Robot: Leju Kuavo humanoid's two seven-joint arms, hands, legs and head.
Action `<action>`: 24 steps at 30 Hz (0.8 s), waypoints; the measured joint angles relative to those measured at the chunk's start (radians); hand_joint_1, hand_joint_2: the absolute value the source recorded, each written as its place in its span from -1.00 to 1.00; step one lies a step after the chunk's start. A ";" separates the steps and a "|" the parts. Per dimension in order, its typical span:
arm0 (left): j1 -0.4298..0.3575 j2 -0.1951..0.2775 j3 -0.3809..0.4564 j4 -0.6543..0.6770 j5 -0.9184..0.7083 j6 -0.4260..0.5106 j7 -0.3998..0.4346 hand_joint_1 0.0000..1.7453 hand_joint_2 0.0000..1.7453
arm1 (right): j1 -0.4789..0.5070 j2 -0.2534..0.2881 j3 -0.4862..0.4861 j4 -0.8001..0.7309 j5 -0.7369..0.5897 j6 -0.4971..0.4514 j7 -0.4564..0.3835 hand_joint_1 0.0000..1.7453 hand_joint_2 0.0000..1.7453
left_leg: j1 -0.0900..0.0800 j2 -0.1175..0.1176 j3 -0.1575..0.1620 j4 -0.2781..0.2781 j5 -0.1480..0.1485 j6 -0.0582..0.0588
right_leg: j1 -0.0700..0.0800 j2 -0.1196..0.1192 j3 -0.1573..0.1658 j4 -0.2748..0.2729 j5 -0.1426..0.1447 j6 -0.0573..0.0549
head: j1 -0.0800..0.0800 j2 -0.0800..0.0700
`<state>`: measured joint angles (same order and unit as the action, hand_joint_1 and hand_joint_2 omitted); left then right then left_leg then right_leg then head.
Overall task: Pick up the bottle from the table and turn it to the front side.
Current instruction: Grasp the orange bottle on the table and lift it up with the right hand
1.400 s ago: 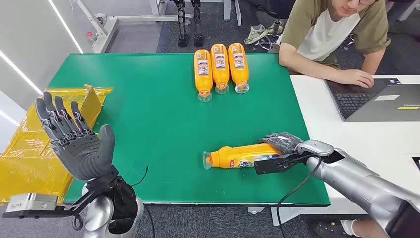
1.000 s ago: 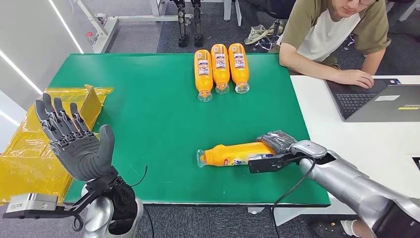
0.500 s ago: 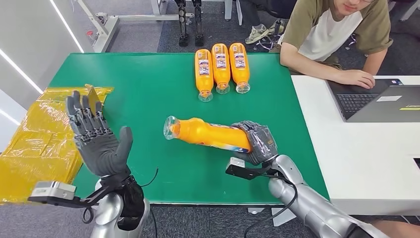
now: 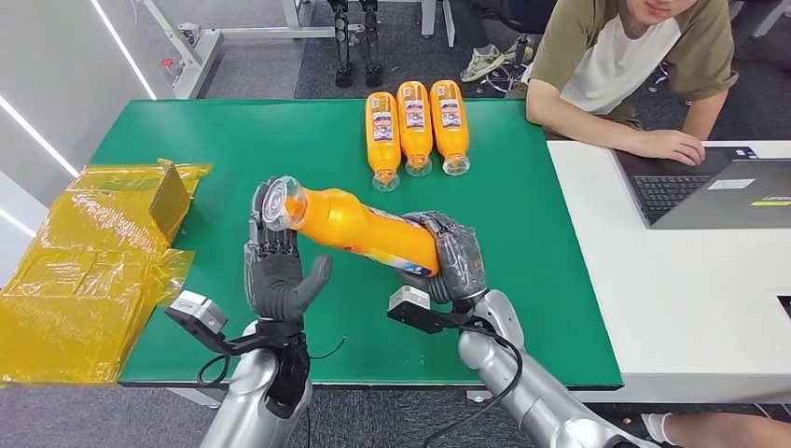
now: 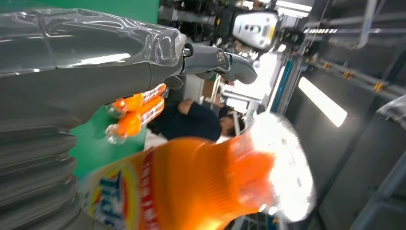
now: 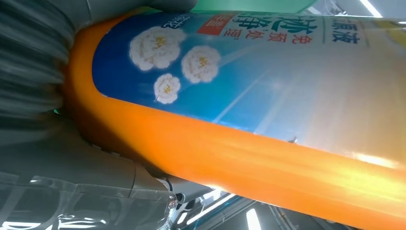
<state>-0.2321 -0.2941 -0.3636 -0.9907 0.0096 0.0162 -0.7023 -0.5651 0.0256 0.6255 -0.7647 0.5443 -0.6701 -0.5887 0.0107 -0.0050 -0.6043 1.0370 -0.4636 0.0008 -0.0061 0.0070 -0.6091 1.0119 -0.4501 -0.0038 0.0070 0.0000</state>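
An orange detergent bottle (image 4: 359,224) with a clear cap hangs tilted above the green table (image 4: 233,149). My right hand (image 4: 450,263) grips its base end. The blue flower label (image 6: 263,72) faces the right wrist camera, where the right hand (image 6: 57,158) wraps the bottle. My left hand (image 4: 275,273) stands upright at the cap end, fingers spread behind the neck and thumb apart, holding nothing. In the left wrist view the bottle (image 5: 182,187) looms blurred right before the left hand (image 5: 72,72).
Three more orange bottles (image 4: 414,126) lie side by side at the table's far edge. A cardboard box covered in yellow tape lies at the left side. A person (image 4: 634,65) sits at the back right by a laptop (image 4: 718,187) on a white table (image 4: 690,280).
My right hand has lifted the bottle off the table and carried it left and up. The left hand has swung right to meet the cap end.
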 joint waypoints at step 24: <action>-0.016 -0.002 -0.052 0.046 -0.008 -0.025 0.004 -1.00 1.00 | -0.021 0.069 0.113 0.081 -0.003 0.231 0.059 1.00 1.00 | 0.000 0.000 -0.001 0.000 0.000 0.000 | 0.000 0.000 -0.001 0.000 0.000 0.000 | 0.000 0.000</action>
<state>-0.2478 -0.2965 -0.4157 -0.9444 0.0016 -0.0092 -0.6983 -0.5859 0.0943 0.7383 -0.6842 0.5413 -0.4391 -0.5299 0.0107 -0.0050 -0.6049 1.0369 -0.4637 0.0007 -0.0061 0.0068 -0.6097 1.0118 -0.4501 -0.0039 0.0070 -0.0001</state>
